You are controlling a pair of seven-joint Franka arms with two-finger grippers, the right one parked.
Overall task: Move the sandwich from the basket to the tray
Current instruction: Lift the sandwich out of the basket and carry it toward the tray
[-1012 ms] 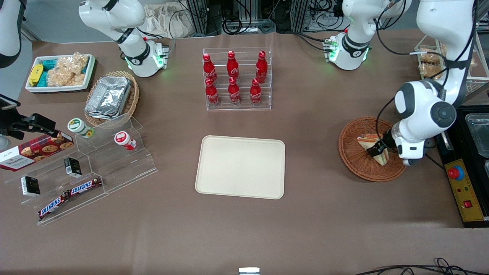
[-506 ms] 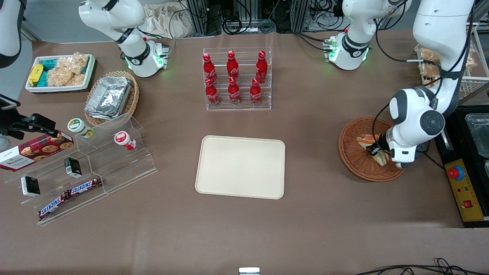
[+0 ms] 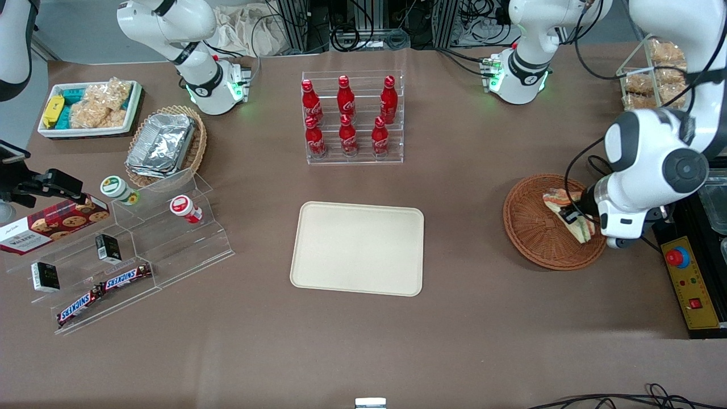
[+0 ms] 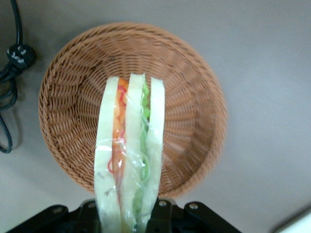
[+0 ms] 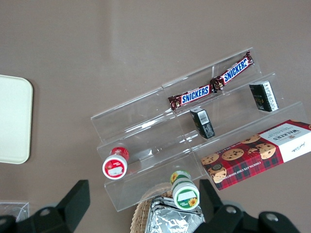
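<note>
Cream tray (image 3: 358, 248) flat on the table, well apart from everything else here; round wicker basket (image 3: 534, 230) toward the working arm's end; sandwich (image 3: 568, 215) raised above the basket's bowl, filling edge showing (image 4: 130, 155); gripper (image 3: 571, 215) clenched around that sandwich, over the basket

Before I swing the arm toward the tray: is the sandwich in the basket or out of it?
Out: the gripper is shut on the sandwich, which hangs above the basket, apparently clear of the weave.
</note>
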